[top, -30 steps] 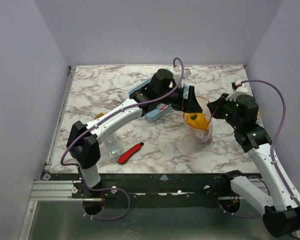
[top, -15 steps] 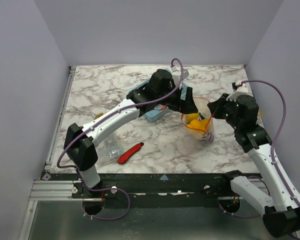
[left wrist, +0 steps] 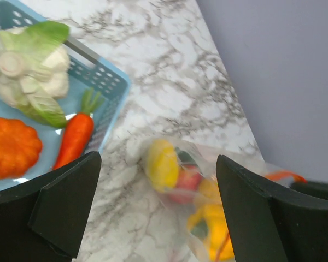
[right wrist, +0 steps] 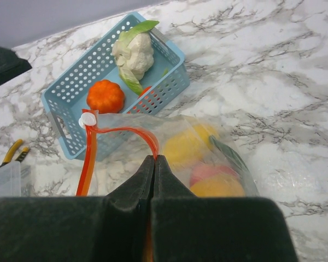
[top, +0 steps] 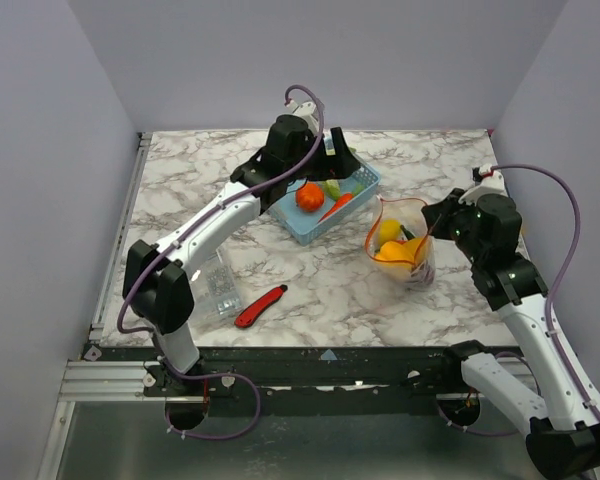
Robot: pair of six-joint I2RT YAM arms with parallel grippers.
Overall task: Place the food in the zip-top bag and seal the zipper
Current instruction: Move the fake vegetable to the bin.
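The right jaws pinched the orange-red zipper (right wrist: 86, 164) of the clear bag (top: 405, 255). The bag stood on the counter (top: 310, 290) beside the blue basket (right wrist: 172, 82), with yellow and red food (left wrist: 162, 164) inside. The left jaws were spread wide and held nothing.

L tool (left wrist: 158, 213) withdrew frm bag (top: 408, 262) mouth, now up over basket (top: 315, 232).

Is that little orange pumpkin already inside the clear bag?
No, the orange pumpkin lies in the blue basket, beside the carrot.
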